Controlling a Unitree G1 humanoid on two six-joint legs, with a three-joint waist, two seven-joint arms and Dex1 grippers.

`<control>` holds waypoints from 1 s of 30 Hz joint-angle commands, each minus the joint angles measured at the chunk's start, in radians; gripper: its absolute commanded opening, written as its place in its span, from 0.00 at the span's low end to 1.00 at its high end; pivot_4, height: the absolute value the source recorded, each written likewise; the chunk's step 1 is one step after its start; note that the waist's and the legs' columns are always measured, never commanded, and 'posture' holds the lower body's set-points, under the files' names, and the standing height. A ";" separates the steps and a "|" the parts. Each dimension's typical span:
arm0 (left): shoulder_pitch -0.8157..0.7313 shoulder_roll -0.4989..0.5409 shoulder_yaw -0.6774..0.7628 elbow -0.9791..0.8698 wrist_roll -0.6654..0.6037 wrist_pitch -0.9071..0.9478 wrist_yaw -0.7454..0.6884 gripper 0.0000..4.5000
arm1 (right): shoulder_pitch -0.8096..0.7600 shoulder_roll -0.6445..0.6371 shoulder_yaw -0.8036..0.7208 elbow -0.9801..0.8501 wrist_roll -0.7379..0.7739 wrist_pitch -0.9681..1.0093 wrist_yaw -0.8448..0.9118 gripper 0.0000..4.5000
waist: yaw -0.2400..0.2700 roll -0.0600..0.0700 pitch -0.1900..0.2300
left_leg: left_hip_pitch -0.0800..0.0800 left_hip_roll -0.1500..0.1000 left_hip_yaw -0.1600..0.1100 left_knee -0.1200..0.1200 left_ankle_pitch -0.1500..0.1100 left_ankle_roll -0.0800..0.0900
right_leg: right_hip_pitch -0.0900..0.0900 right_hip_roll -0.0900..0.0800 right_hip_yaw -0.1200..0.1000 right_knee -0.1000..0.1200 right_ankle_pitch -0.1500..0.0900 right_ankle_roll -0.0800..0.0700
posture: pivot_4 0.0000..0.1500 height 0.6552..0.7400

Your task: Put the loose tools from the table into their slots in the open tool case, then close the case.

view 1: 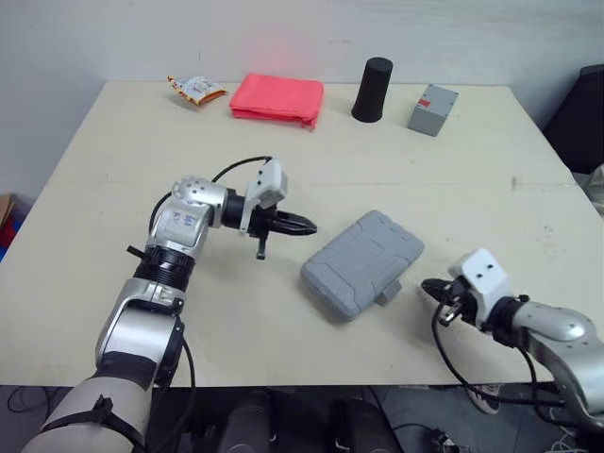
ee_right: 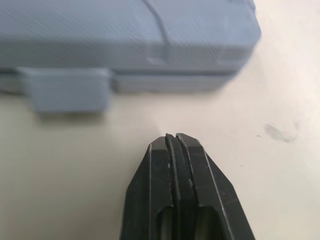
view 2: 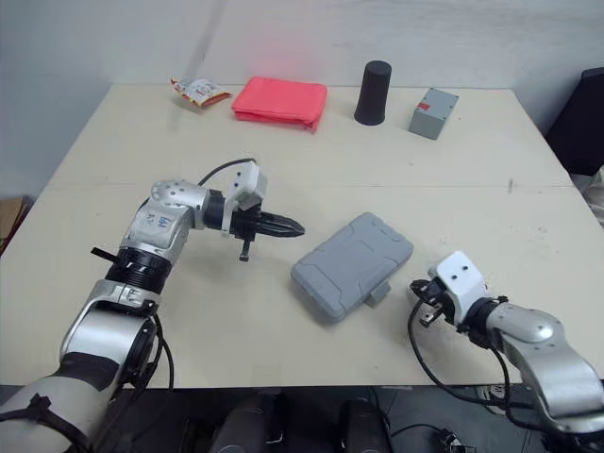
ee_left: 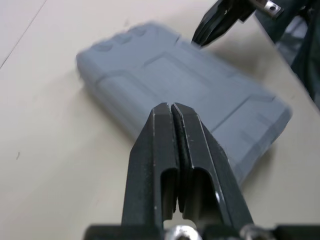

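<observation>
Found tool case [view 1: 363,263] lying flat on table [view 1: 453,170], lid down, no loose tools seen around it; judged to be at the closing step, near the end. Logged left gripper [view 1: 304,226] just left of the case, off the surface, claw pressed together and pinching nothing. Logged right gripper [view 1: 431,288] just right of the case's near edge, low over the table, likewise pressed together and empty, tip aimed at latch tab [ee_right: 67,90]. Cannot tell whether the tab is snapped home. To finish well: check the seam on the latch side for a gap, steady the lid from above with the left tip near the case's middle, then push the tab square-on with the right tip to avoid sliding the whole case. Material notes: moulded grey plastic, matte, fine ribbed grain, rounded corners, raised lid panels, stepped rectangular tab jutting from the seam; probably light and slippery on the smooth pale tabletop. Beyond the case, well apart: red folded cloth [view 1: 277,98], black tapered cylinder [view 1: 372,90], small grey box [view 1: 432,109], snack packet [view 1: 195,89]
</observation>
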 commanded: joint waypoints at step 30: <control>-0.004 -0.200 -0.328 0.202 0.304 -0.110 0.231 0.00 | -0.178 0.107 0.247 0.087 -0.074 0.008 -0.037 0.01 | -0.006 -0.002 -0.006 | 0.003 0.002 0.000 0.003 -0.001 0.001 | 0.001 -0.003 0.003 -0.002 0.000 0.000 | 1.00 0.95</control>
